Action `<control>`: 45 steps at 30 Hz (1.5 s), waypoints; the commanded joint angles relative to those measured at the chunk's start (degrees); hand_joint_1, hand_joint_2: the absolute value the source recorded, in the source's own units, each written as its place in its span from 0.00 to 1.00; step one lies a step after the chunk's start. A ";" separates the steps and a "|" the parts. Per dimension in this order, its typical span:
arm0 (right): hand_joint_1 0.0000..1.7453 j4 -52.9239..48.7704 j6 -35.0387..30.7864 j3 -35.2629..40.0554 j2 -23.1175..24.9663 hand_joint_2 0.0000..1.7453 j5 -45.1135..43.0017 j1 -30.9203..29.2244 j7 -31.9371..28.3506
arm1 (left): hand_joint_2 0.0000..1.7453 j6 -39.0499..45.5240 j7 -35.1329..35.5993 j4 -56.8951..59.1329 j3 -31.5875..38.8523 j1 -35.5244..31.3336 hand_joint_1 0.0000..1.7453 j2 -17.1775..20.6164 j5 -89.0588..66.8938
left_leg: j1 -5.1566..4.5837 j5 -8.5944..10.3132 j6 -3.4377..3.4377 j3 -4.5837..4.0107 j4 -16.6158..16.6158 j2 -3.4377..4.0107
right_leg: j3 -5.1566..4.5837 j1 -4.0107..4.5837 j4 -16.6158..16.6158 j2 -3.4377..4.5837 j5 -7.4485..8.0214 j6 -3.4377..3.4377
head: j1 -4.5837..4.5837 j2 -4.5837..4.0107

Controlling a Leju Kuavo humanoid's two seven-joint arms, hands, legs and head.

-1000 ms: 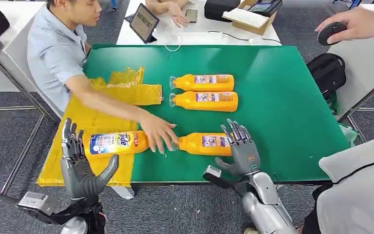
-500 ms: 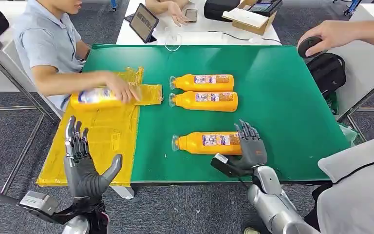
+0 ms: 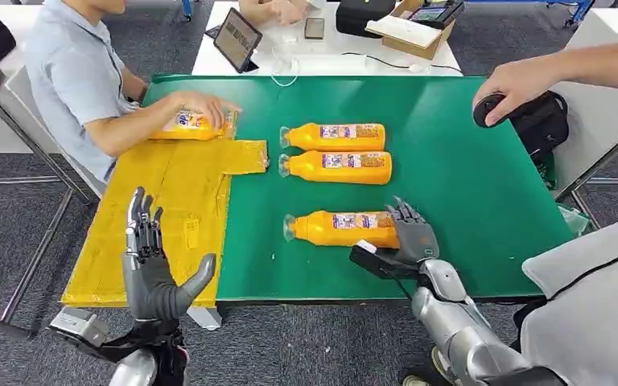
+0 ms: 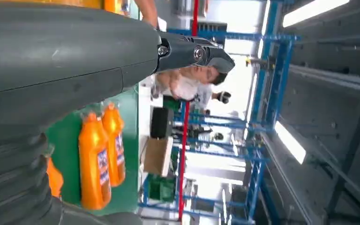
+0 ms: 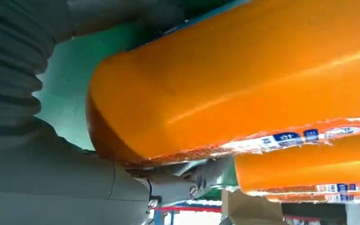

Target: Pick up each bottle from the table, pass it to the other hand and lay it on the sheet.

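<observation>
closing on the base of the nearest bottle [image 3: 339,229] lying on the green table [image 3: 467,169], the right hand [image 3: 412,239] wraps a smooth, rigid, likely heavy body; grip near the base end. left hand [image 3: 151,269] waits open.

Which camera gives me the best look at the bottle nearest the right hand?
The head view: it shows the nearest bottle whole, lying on the green table, its base at the right hand. The right wrist view shows its base end close up, filling the picture, with fingers beneath. The left wrist view shows just an orange sliver of it.
</observation>
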 commanded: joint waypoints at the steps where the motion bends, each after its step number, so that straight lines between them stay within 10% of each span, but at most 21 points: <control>1: 1.00 8.29 11.42 4.17 0.10 1.00 1.05 -2.13 1.08 | 1.00 -1.92 0.86 6.00 -3.15 -4.59 0.00 1.08 0.75 | 0.06 0.07 -0.07 0.08 -0.05 -0.08 | 0.11 0.07 -0.07 -0.07 0.06 -0.15 | 0.00 0.00; 20: 1.00 7.57 15.00 5.13 1.41 1.00 0.23 -0.64 0.20 | 1.00 -2.82 1.50 7.34 -3.53 -5.29 0.00 0.94 1.26 | 0.10 0.04 -0.08 0.66 -0.13 0.20 | 0.59 0.14 -0.17 0.15 0.11 -0.23 | 0.00 0.00; 27: 1.00 -10.02 2.43 -9.93 9.74 1.00 -28.78 8.39 -21.77 | 1.00 4.82 17.19 17.59 -0.61 -3.01 0.00 -4.84 10.27 | 0.09 -0.04 -0.07 0.80 -0.13 0.37 | 0.69 0.13 -0.14 0.32 0.09 -0.21 | 0.02 0.00; 36: 1.00 -37.70 -6.69 0.86 11.36 1.00 -50.22 20.83 -22.50 | 1.00 -1.65 24.35 20.89 -8.40 -1.82 0.00 0.08 27.25 | 0.04 0.00 -0.06 -0.14 -0.08 0.11 | -0.10 0.07 0.01 0.15 0.02 -0.20 | -0.02 0.00; 45: 1.00 -39.03 -11.88 6.53 12.21 1.00 -53.54 21.88 -23.19 | 1.00 -2.28 20.84 16.47 -11.98 -2.37 0.00 3.68 24.13 | 0.05 -0.03 -0.07 -0.50 -0.01 0.09 | -0.43 0.09 0.06 0.16 0.02 -0.23 | 0.00 0.00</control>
